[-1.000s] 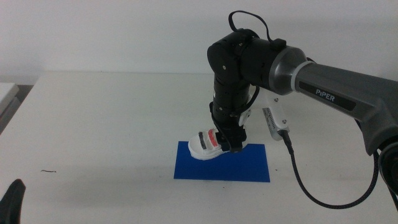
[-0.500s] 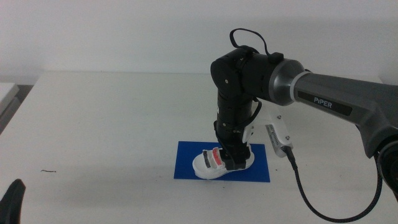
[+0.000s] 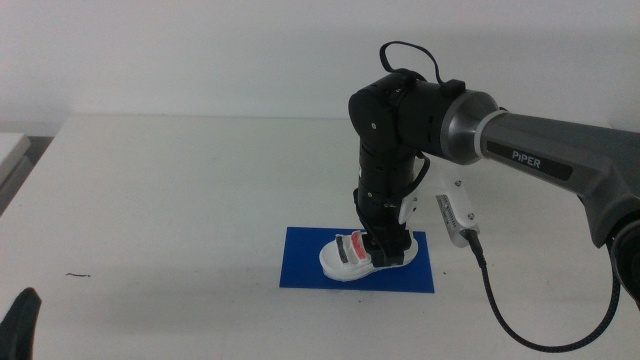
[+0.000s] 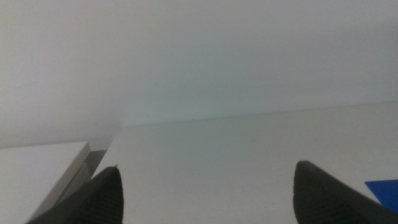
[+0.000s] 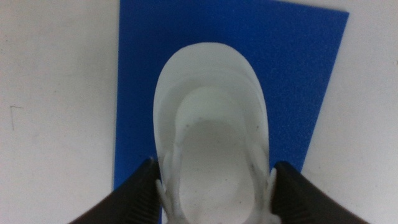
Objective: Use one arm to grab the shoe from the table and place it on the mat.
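Observation:
The white shoe (image 3: 350, 258) with one red strap between two dark ones sits on the blue mat (image 3: 305, 270), toe pointing left. My right gripper (image 3: 388, 250) reaches straight down from the dark PiPER arm (image 3: 520, 150) and is shut on the shoe's heel end. In the right wrist view the two jaws hug both sides of the shoe (image 5: 211, 124), with the mat (image 5: 298, 74) under it. My left gripper (image 3: 20, 322) waits at the bottom left corner, open and empty, as the left wrist view (image 4: 205, 193) shows.
The wide white table (image 3: 180, 190) carries the mat near its middle front. A small dark mark (image 3: 76, 274) lies at the front left. A black cable (image 3: 500, 300) hangs from the right arm. A corner of the mat (image 4: 384, 190) shows in the left wrist view.
The right gripper moved down and to the right with the shoe, from near the mat's middle to a little further right. The left gripper has not moved.

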{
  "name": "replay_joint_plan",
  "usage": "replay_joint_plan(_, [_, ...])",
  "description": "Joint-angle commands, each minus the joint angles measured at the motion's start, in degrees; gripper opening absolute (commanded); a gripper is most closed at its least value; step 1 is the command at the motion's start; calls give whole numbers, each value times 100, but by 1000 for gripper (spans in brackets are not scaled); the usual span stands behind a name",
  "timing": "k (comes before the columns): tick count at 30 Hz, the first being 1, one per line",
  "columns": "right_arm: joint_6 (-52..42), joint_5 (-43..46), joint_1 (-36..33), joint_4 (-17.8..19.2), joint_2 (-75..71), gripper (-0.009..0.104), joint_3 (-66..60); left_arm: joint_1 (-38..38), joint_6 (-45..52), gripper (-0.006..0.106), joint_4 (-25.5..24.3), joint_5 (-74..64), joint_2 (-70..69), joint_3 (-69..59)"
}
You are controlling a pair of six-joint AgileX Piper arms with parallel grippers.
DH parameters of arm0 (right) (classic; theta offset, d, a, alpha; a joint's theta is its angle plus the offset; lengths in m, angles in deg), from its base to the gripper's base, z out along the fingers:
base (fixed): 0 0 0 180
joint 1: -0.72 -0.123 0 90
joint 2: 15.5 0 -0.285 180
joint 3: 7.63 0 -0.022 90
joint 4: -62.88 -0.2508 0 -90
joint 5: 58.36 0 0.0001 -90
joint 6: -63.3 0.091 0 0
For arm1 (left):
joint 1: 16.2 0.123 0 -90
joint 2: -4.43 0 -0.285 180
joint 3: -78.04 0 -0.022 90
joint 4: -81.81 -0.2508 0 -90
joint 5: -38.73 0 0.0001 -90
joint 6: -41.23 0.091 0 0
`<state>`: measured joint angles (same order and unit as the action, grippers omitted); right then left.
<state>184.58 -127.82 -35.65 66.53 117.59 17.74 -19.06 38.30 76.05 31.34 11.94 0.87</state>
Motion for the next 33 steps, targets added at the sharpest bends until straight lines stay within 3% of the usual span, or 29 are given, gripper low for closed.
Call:
replay_joint_plan(1, [133, -50, 48, 105, -36, 6, -25, 0, -18, 94, 23, 74, 28, -5])
replay_joint_plan(13, [133, 321, 48, 89, 203, 23, -25, 0, -18, 94, 23, 74, 28, -5])
replay_joint_plan(18, [133, 344, 48, 89, 203, 49, -25, 0, -18, 94, 23, 74, 28, -5])
replay_joint_plan(24, [133, 355, 48, 126, 189, 91, -25, 0, -18, 94, 23, 74, 28, -5])
replay_joint_plan(30, [15, 272, 1, -112, -560, 93, -14, 0, -18, 94, 23, 74, 28, -5])
replay_joint_plan(33, [-135, 181, -125, 131, -1259, 93, -14, 0, -18, 94, 23, 74, 28, -5])
